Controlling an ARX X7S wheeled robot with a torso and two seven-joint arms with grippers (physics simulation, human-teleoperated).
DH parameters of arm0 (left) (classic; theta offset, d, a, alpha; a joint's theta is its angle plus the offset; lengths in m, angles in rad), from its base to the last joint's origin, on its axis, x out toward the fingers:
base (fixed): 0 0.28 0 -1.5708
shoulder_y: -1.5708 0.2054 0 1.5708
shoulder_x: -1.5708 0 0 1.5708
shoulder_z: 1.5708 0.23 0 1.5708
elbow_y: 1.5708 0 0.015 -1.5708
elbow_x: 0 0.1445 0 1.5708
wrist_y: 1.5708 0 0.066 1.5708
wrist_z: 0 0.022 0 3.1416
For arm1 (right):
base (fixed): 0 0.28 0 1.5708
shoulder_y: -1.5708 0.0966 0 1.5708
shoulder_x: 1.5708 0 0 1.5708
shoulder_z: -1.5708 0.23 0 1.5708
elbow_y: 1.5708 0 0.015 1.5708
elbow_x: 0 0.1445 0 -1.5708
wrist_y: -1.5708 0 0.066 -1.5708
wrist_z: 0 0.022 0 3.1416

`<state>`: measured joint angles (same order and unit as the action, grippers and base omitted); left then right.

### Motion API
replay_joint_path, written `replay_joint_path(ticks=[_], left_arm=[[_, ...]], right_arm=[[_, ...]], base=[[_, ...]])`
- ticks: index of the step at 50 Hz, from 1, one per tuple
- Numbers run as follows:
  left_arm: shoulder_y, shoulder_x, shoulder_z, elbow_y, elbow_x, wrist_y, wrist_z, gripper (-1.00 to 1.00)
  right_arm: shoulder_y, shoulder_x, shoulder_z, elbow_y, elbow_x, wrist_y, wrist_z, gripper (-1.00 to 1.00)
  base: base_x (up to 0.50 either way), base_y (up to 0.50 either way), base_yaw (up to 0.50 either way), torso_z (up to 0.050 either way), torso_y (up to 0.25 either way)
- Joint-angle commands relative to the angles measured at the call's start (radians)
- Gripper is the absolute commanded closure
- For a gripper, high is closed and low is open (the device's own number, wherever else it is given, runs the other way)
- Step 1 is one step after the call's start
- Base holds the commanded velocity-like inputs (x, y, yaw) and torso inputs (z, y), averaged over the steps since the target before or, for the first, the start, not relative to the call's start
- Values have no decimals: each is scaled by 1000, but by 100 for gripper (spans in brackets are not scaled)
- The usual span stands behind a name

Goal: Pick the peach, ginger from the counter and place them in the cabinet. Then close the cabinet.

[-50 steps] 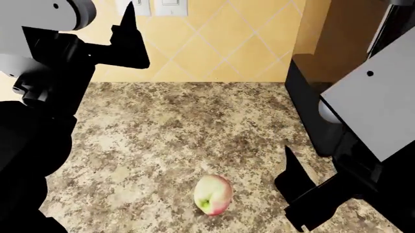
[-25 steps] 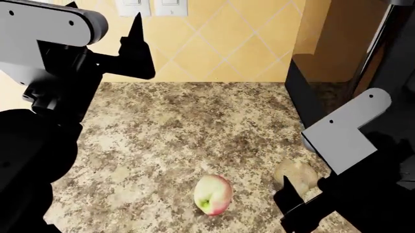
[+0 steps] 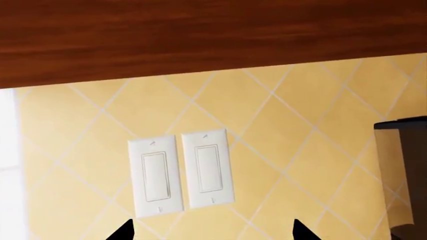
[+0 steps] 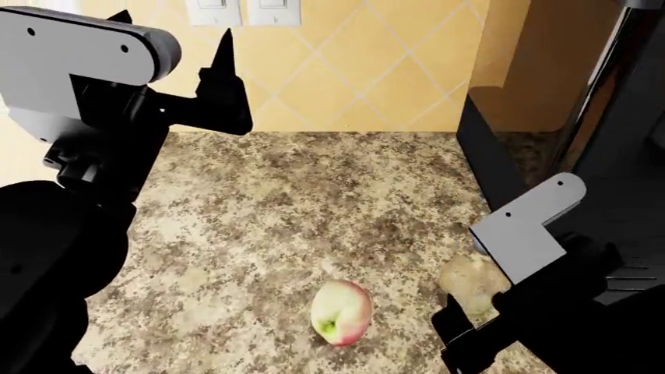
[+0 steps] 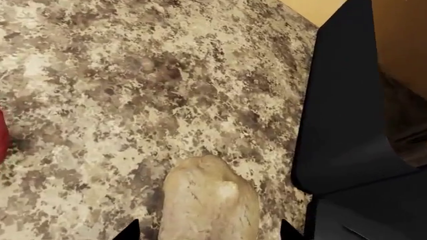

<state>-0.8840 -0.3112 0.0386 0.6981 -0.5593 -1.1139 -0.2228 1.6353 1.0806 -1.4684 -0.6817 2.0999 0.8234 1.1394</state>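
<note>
The peach (image 4: 341,313), pinkish-red with a pale green patch, lies on the speckled counter (image 4: 291,202) near its front. The ginger (image 4: 473,282), a beige knobby lump, lies to its right and also shows in the right wrist view (image 5: 208,200). My right gripper (image 5: 208,231) is open just above the ginger, one jaw on each side, not touching it; in the head view (image 4: 469,318) the arm hides part of it. My left gripper (image 4: 171,35) is open and empty, raised at the back left, facing the tiled wall (image 3: 213,232). The cabinet's door is out of view.
A black appliance (image 4: 499,179) stands on the counter just right of the ginger and shows close by in the right wrist view (image 5: 347,100). Two white wall switches (image 3: 180,175) sit on the yellow tiles under a wooden cabinet underside (image 3: 200,35).
My right arm has swung down and back, uncovering the ginger, and its gripper now sits over it. My left arm has shifted slightly right and down.
</note>
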Motion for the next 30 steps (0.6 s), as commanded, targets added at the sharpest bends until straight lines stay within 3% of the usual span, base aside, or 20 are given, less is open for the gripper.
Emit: replay_joint_path(ticks=[1, 30], left_arm=[[4, -3, 6, -2, -4, 6, -2, -100], [7, -11, 14, -7, -13, 15, -12, -100]], right_arm=[[-101, -15, -19, 52, -127, -40, -88, -100], [-219, 25, -57, 145, -240, -87, -180, -100]], base=[[0, 0, 0, 0, 0], [0, 0, 0, 0, 0]])
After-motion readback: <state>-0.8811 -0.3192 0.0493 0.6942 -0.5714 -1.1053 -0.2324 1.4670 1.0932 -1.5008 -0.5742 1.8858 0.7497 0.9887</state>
